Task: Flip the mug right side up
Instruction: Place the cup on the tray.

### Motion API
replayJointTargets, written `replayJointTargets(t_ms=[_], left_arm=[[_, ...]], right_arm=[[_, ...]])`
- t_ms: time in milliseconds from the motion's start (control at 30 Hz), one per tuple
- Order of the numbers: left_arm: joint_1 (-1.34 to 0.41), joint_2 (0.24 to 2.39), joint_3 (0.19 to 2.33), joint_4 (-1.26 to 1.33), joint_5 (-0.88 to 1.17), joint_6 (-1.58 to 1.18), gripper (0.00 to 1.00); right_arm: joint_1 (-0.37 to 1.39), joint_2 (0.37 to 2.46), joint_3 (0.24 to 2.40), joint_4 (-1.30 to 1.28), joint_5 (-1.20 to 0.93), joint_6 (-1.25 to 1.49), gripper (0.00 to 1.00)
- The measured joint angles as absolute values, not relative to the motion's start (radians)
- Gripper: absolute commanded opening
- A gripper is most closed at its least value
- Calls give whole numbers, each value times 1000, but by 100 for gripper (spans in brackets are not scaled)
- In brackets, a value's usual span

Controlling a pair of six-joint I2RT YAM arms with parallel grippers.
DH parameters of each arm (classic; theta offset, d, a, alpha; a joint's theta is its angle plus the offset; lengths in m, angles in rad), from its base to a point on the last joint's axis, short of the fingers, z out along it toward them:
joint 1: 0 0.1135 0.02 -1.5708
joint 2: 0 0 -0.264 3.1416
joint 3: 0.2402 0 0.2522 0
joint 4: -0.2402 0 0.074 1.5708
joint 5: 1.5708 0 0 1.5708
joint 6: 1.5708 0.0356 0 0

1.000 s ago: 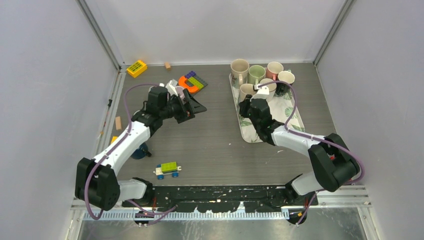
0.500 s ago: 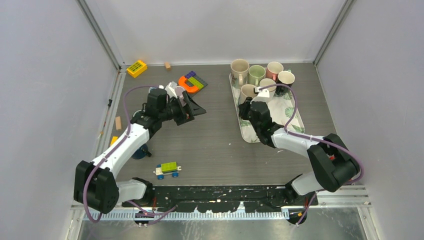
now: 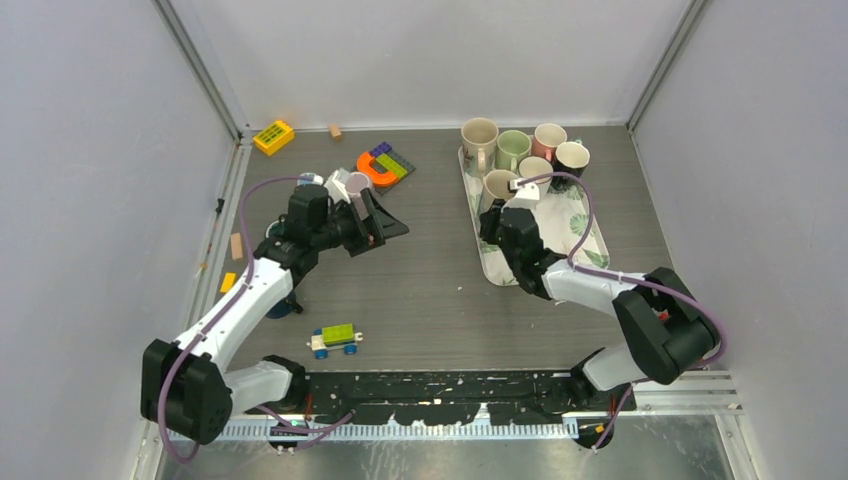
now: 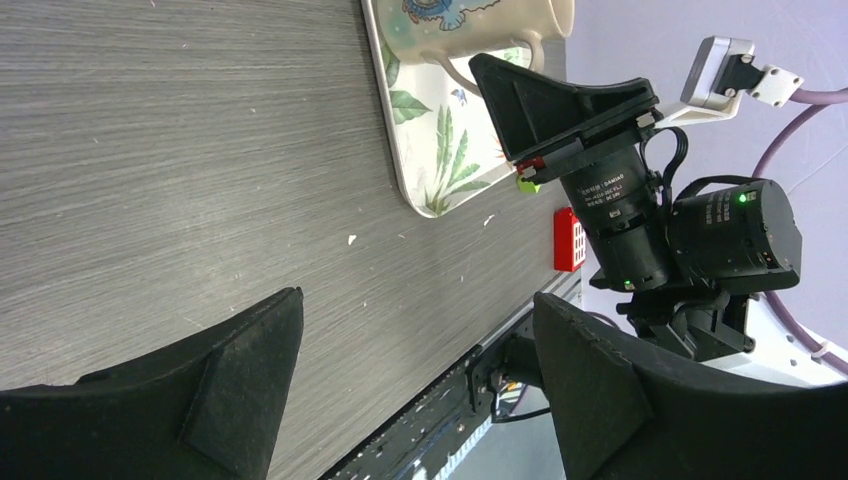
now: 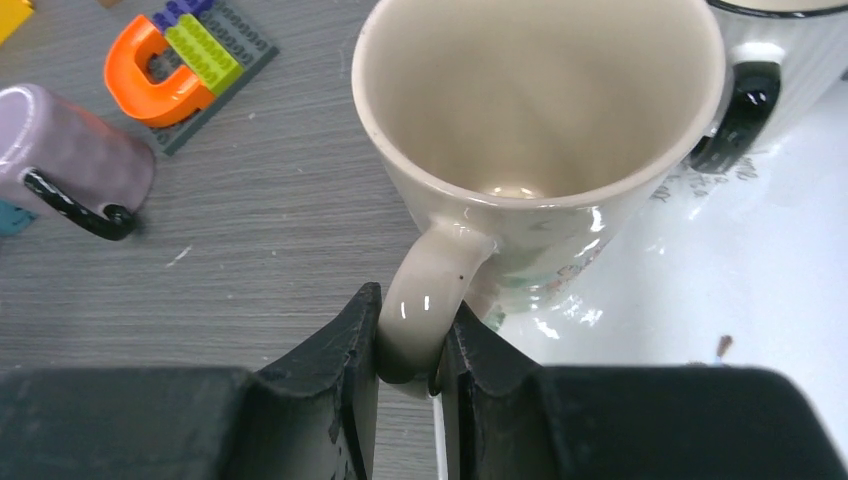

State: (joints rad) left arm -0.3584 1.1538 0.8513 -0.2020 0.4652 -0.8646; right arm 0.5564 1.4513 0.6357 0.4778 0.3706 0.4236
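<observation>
Cream mug [image 5: 540, 130] upright just ahead of my right gripper [image 5: 410, 312], which pinches its handle [image 5: 428, 280]; my left gripper [image 4: 418, 300] hangs spread.

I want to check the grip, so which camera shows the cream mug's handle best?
Right wrist: the handle sits close up, pinched by the right hand. Left wrist catches it small at the top edge; the top view hides it under the arm.

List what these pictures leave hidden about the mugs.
- Top view: how the right gripper holds the cream mug, hidden under its wrist.
- Left wrist view: most of the cream mug, cut by the top edge.
- Right wrist view: black-handled mug and purple mug, each cut by a frame edge.
</observation>
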Motion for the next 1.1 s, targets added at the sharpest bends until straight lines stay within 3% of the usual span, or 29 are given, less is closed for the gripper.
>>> replayJointTargets(t_ms=[467,1100], left_arm=[[-359,1078,845,-249,472,-840,86],[-358,1048,833,-267,473,-825,86]], right_arm=[[557,1520,663,484,446,376,1],[529,1623,778,441,425,334,9]])
